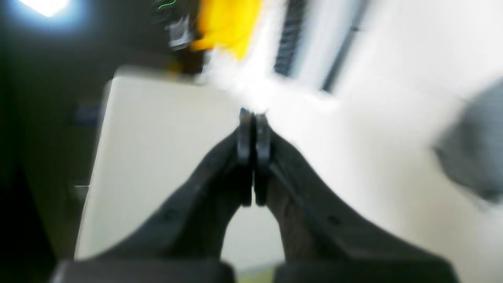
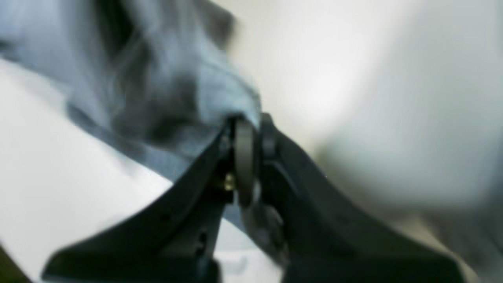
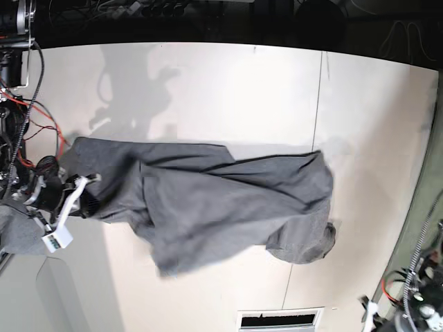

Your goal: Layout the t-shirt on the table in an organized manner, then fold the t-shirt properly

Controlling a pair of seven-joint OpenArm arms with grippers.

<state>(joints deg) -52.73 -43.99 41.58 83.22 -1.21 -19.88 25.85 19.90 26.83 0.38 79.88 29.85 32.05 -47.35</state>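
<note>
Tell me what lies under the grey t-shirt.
The white table shows around the wrinkled heather-grey cotton t-shirt; the tabletop beneath, and anything on it, is covered.

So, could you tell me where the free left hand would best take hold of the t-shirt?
Probably the bunched end of the t-shirt nearest the left hand, which is shut and empty. Come from that side, low over the table: the folds stand proud there, and the right hand already pinches the opposite end.
</note>
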